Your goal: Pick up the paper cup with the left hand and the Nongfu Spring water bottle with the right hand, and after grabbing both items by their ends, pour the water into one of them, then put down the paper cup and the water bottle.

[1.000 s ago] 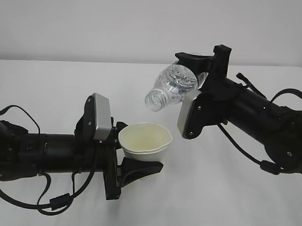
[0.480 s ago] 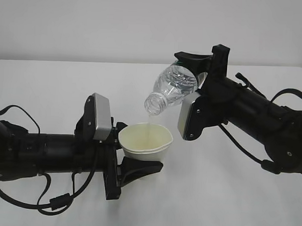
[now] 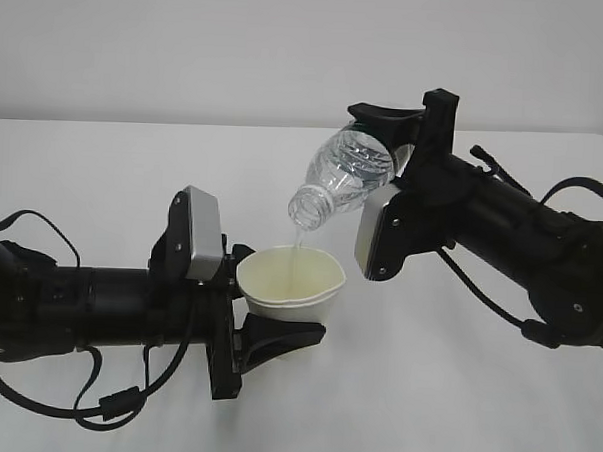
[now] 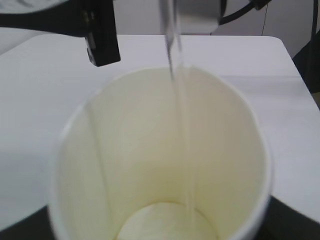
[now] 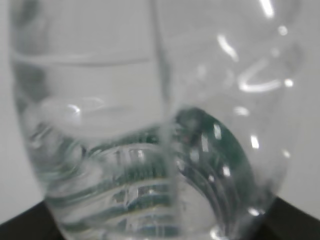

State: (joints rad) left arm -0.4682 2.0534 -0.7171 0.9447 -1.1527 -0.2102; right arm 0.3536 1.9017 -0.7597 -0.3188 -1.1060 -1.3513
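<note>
My left gripper [image 3: 268,310] is shut on the white paper cup [image 3: 291,283], holding it upright above the table by its lower part. The cup's cream inside [image 4: 165,165] fills the left wrist view. My right gripper [image 3: 400,140] is shut on the base end of the clear Nongfu Spring water bottle [image 3: 349,176], which tilts mouth-down to the left over the cup. A thin stream of water [image 3: 299,244] runs from the bottle's mouth into the cup; the water stream [image 4: 182,140] reaches the cup's bottom. The bottle [image 5: 150,130] fills the right wrist view.
The white table [image 3: 104,167] stretches under both arms, with a pale wall behind. Black cables [image 3: 103,413] loop beside the left arm, and the right arm's cable [image 3: 498,305] hangs under it.
The bottle tipped further mouth-down over the cup and a stream of water started falling into it. The cup and left arm stayed still.
</note>
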